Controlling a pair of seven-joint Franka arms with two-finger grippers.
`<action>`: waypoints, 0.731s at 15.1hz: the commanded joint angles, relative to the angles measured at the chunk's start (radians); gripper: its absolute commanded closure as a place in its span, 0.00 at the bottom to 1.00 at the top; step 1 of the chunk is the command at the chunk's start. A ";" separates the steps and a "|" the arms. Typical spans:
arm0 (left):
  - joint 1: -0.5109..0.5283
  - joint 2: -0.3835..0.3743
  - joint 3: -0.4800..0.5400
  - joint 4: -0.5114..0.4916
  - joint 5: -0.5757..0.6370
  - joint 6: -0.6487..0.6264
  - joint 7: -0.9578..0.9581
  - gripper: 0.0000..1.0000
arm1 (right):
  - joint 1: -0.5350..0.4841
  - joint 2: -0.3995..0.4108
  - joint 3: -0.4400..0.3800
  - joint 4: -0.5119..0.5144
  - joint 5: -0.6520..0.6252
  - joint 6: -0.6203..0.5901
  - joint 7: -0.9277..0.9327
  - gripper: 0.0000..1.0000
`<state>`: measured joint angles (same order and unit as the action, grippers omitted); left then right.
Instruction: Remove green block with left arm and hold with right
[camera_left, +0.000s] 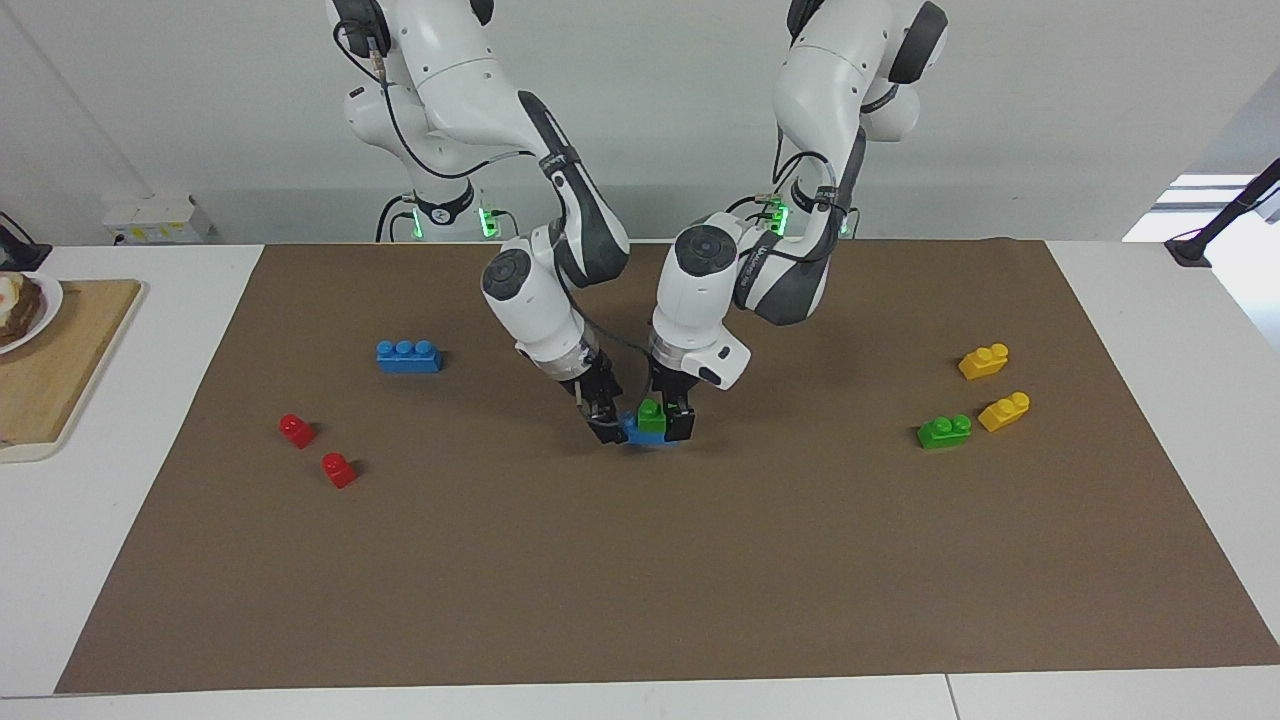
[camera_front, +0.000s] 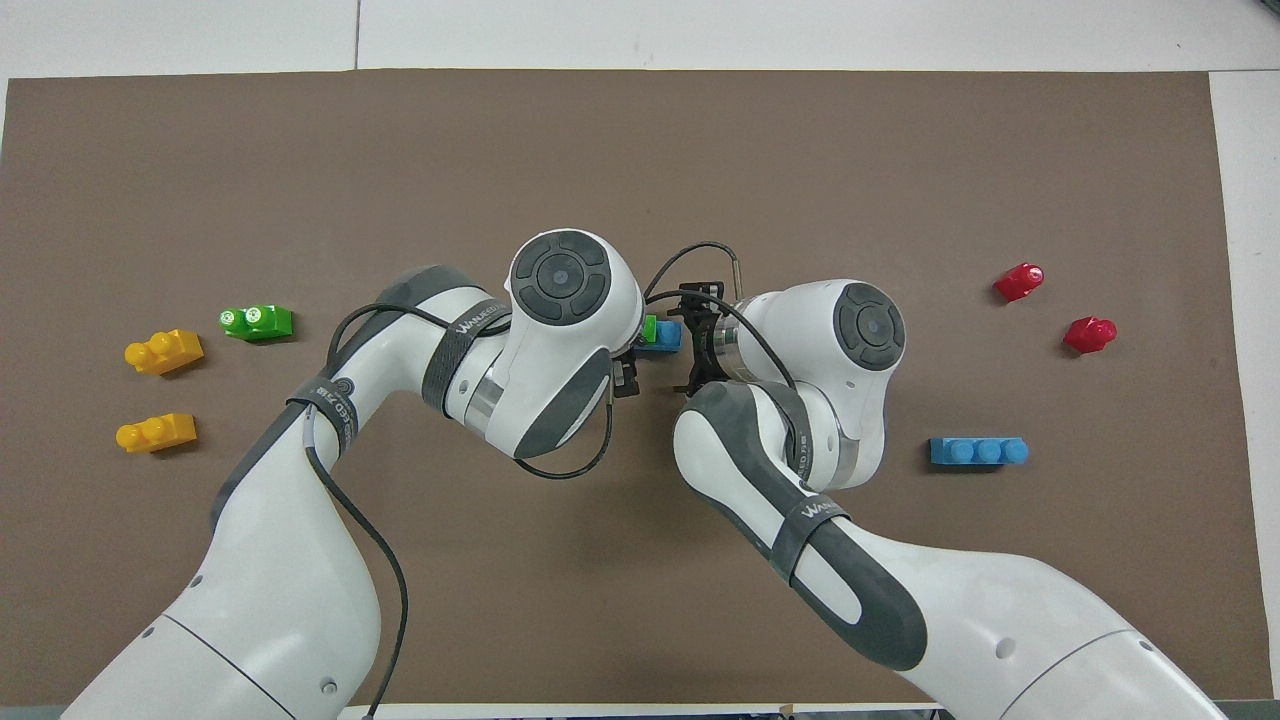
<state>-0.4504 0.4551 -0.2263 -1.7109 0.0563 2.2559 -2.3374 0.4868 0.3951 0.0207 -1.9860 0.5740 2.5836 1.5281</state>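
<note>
I find the green block (camera_left: 651, 416) stacked on a blue brick (camera_left: 634, 430) at mid-desk. Left tool (camera_left: 669, 424) straddles the green block, jaws wide; right tool (camera_left: 604, 425) flanks the blue brick at nine o'clock, equally wide. Recommendation: clamp both squarely before pulling upward.

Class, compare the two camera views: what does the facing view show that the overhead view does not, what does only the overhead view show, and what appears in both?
Only the facing view shows the wooden board and plate at the right arm's end of the table, and the wall.

Only the overhead view shows the mat from straight above.

Both show the green block on a blue brick, partly hidden overhead, plus the spare green brick, two yellow bricks, two red bricks and the loose blue brick.
</note>
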 joint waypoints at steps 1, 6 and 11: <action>-0.017 -0.007 0.012 -0.018 0.024 0.025 -0.020 0.01 | 0.012 0.028 -0.001 0.023 0.041 0.027 0.007 0.02; -0.017 -0.007 0.012 -0.012 0.024 0.014 -0.020 0.03 | -0.005 0.030 -0.001 0.023 0.043 0.026 0.007 0.63; -0.017 -0.007 0.012 -0.004 0.024 0.010 -0.016 0.09 | -0.008 0.031 -0.001 0.023 0.043 0.027 0.001 1.00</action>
<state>-0.4528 0.4550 -0.2263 -1.7124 0.0566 2.2586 -2.3374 0.4840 0.4093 0.0146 -1.9775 0.5770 2.5938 1.5294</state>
